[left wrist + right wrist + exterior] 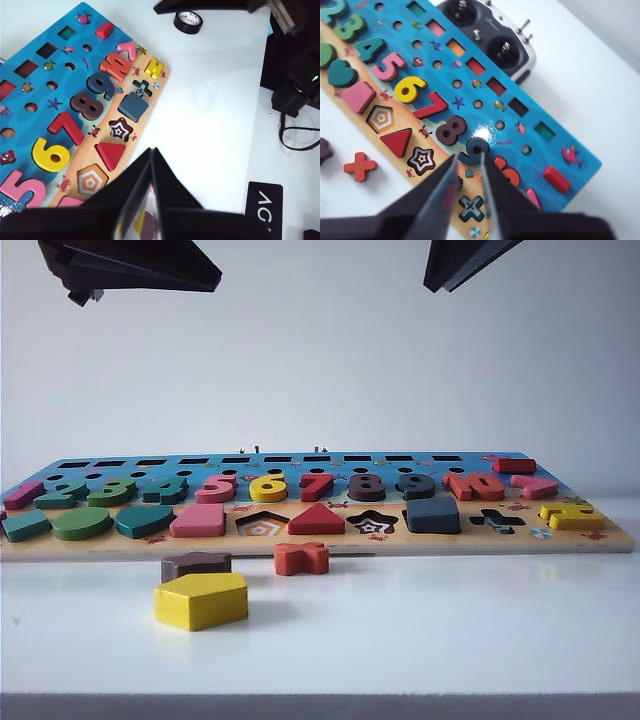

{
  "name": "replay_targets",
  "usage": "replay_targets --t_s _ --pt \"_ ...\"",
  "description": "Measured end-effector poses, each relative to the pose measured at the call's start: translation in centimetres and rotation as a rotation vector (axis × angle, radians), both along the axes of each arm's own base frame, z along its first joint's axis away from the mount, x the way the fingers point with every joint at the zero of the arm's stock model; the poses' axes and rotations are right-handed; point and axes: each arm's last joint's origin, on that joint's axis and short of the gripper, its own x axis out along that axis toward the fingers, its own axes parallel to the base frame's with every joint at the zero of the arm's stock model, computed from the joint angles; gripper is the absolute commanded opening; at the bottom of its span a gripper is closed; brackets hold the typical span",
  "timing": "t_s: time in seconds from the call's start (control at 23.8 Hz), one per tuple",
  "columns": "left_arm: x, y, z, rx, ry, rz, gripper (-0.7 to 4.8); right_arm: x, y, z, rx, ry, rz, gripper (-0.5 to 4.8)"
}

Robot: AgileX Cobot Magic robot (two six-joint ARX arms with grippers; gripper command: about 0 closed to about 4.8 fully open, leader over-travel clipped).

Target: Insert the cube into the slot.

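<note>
The cube (433, 515), a dark navy square block, sits in its square slot in the front row of the puzzle board (620, 538), between the empty star slot (372, 523) and the empty cross slot (497, 522). The left wrist view shows the cube (133, 106) there as well. My left gripper (151, 151) hangs shut above the table beside the board's front edge, holding nothing. My right gripper (468, 157) hovers over the board near the dark 9 (475, 150), its fingers a narrow gap apart and empty. They hide the cube in that view.
A yellow pentagon (201, 600), a small brown block (196, 563) and a red cross (301, 558) lie on the white table in front of the board. A remote controller (487, 37) sits behind the board. A black tape roll (188, 22) lies off to one side.
</note>
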Motion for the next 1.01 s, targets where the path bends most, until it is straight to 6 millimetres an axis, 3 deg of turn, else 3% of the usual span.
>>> replay_targets --t_s 0.21,0.46,0.71,1.01 --pt "0.0 0.0 0.0 -0.001 -0.001 0.0 0.17 0.2 -0.3 0.0 0.073 0.015 -0.214 -0.06" --pt "0.2 -0.1 0.2 -0.01 -0.029 0.006 0.17 -0.4 -1.4 0.5 0.145 -0.013 -0.295 -0.06" --pt "0.2 -0.1 0.3 -0.014 -0.039 0.009 0.17 -0.5 -4.5 -2.8 0.196 0.029 -0.412 -0.06" --pt "1.6 1.4 0.9 -0.047 -0.107 0.122 0.17 -1.2 -7.4 -5.4 0.365 0.004 -0.397 -0.06"
